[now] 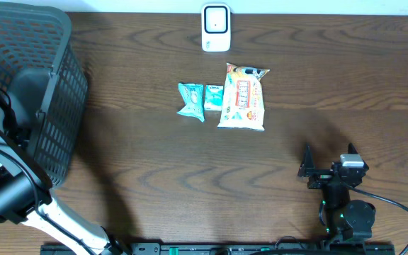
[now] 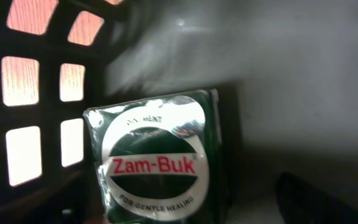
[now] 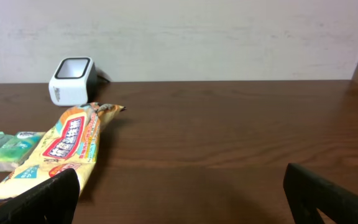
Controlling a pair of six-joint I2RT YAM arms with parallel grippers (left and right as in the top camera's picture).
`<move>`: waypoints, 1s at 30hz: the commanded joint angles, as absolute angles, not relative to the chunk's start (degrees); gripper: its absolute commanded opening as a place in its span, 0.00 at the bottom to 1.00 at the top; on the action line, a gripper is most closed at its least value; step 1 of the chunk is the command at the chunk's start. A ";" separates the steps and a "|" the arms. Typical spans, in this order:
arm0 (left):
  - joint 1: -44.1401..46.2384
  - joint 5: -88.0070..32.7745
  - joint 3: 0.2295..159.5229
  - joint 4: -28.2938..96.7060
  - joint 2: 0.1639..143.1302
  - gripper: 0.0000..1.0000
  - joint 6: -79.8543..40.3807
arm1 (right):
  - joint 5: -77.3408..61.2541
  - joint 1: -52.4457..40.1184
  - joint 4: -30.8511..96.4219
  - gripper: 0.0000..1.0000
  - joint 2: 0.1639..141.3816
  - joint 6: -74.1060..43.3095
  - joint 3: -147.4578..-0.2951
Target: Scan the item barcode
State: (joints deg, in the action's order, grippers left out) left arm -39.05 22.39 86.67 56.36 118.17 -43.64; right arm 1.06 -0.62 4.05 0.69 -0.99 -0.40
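1 Zam-Buk pack point(image 2: 157, 165) sits inside the 1 dark basket point(image 1: 55, 106) at the table's left edge, close to the mesh wall. Left end effector point(image 2: 179, 210) straddles it, jaws apart; visible finger point(image 2: 328, 199) clear of the pack. Mid-table, 3 pkts just beside each other: bigger teal sachet point(image 1: 190, 100), smaller teal sachet point(image 1: 213, 96), 1 long snack bag point(image 1: 244, 97). 1 scanner point(image 1: 216, 27) at far edge. Right end effector point(image 3: 182, 199) near-right, jaws wide, holding nothing. Bare table point(image 1: 346, 85) to the right & near side of the pkts.

Basket point(image 1: 48, 106) at the desk's point(image 1: 331, 85) left end, a Zam-Buk box point(image 2: 157, 162) inside; scanner point(image 1: 216, 28) at back centre, two small packets point(image 1: 190, 100) left of a larger packet point(image 1: 243, 98) before it.
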 commanded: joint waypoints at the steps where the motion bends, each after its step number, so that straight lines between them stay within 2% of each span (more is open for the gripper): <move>1: -39.99 22.15 84.38 56.38 117.73 0.84 -43.62 | 0.95 -0.08 4.27 0.99 0.49 -0.58 -0.32; 4: -40.07 22.15 83.94 56.40 117.75 0.73 -43.62 | 0.95 -0.08 4.27 0.99 0.49 -0.58 -0.32; 7: -40.12 22.17 83.90 56.42 117.75 0.53 -43.62 | 0.95 -0.08 4.27 0.99 0.49 -0.58 -0.32; 8: -40.12 22.17 83.90 56.42 117.75 0.49 -43.62 | 0.95 -0.08 4.27 0.99 0.49 -0.58 -0.32; 13: -40.12 22.15 83.90 56.42 117.75 0.20 -43.59 | 0.95 -0.08 4.27 0.99 0.49 -0.58 -0.32; 14: -40.12 22.15 83.90 56.42 117.75 0.10 -43.59 | 0.95 -0.08 4.27 0.99 0.49 -0.58 -0.32; 15: -40.12 22.15 83.90 56.42 117.75 0.08 -43.57 | 0.95 -0.08 4.27 0.99 0.49 -0.58 -0.32; 23: -40.12 21.87 84.12 56.90 115.35 0.08 -43.38 | 0.95 -0.08 4.27 0.99 0.49 -0.58 -0.32; 28: -40.12 18.20 84.14 56.42 109.27 0.08 -43.40 | 0.95 -0.08 4.27 0.99 0.49 -0.58 -0.32; 30: -40.12 15.99 84.14 56.25 105.89 0.11 -43.38 | 0.95 -0.08 4.27 0.99 0.49 -0.58 -0.32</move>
State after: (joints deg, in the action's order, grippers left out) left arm -39.77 18.98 84.20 56.18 111.50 -43.16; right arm 1.06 -0.62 4.05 0.69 -0.99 -0.40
